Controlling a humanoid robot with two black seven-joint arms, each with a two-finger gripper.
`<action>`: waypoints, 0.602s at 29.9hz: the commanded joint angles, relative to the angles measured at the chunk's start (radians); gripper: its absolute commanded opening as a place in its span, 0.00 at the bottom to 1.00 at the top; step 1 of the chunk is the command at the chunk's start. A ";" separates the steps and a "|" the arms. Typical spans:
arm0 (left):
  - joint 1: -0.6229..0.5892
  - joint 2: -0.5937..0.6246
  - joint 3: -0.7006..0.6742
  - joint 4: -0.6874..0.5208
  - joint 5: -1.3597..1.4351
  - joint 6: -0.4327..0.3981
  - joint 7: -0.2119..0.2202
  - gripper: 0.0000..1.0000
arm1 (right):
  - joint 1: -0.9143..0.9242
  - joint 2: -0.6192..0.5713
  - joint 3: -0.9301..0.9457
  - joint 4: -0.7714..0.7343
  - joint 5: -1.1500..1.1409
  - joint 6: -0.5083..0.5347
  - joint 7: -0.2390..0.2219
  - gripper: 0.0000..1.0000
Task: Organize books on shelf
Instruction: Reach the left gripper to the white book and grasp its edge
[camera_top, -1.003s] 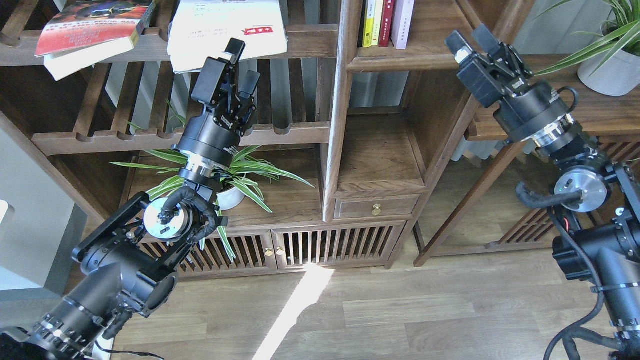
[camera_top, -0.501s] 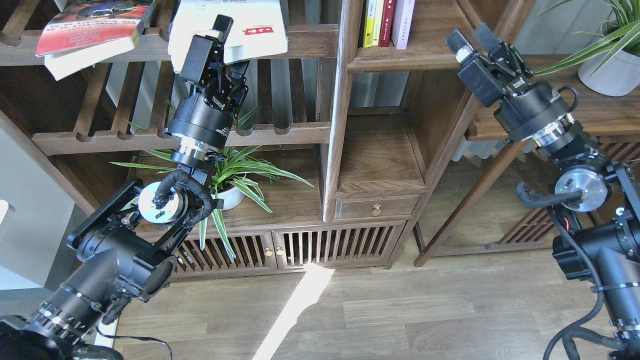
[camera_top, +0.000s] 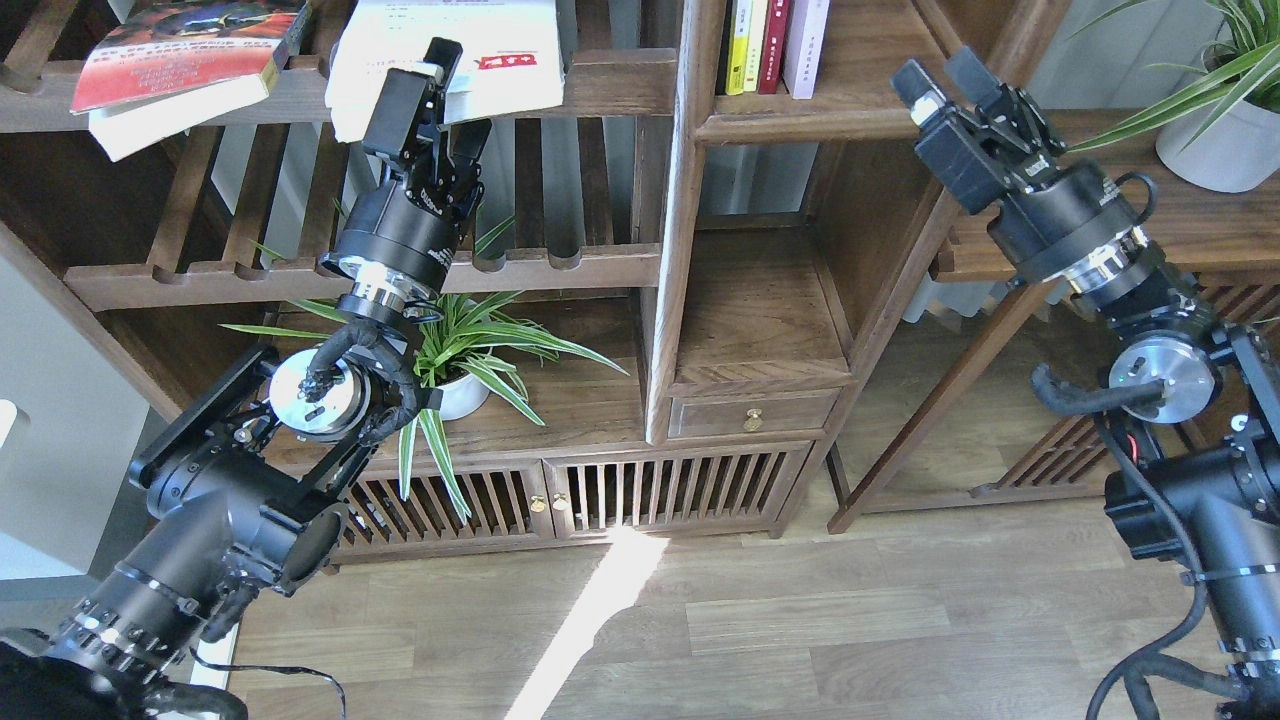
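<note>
No grasp on white book yet, nothing shelved by us yet.
Our left gripper is open at the white book on the far-left rack; red book waits alongside. Right gripper idle, jaws open. Shelf holds upright books.

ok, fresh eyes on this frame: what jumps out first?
The left gripper, raised to the top slatted rack, fingers open at the front edge of the big white book. Then the red book lying askew at far left on that rack. The right gripper hangs idle by the cubby's upright books.
</note>
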 joint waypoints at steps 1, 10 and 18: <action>0.002 0.000 0.000 0.002 0.001 0.042 -0.006 0.97 | 0.000 0.003 0.001 0.000 0.000 0.000 0.000 1.00; -0.001 0.000 -0.007 0.002 -0.002 0.105 -0.013 0.97 | 0.010 0.003 0.000 0.000 0.000 0.000 -0.001 1.00; -0.023 0.000 -0.027 -0.003 -0.003 0.104 -0.013 0.96 | 0.010 0.003 0.000 0.000 0.000 0.000 -0.011 1.00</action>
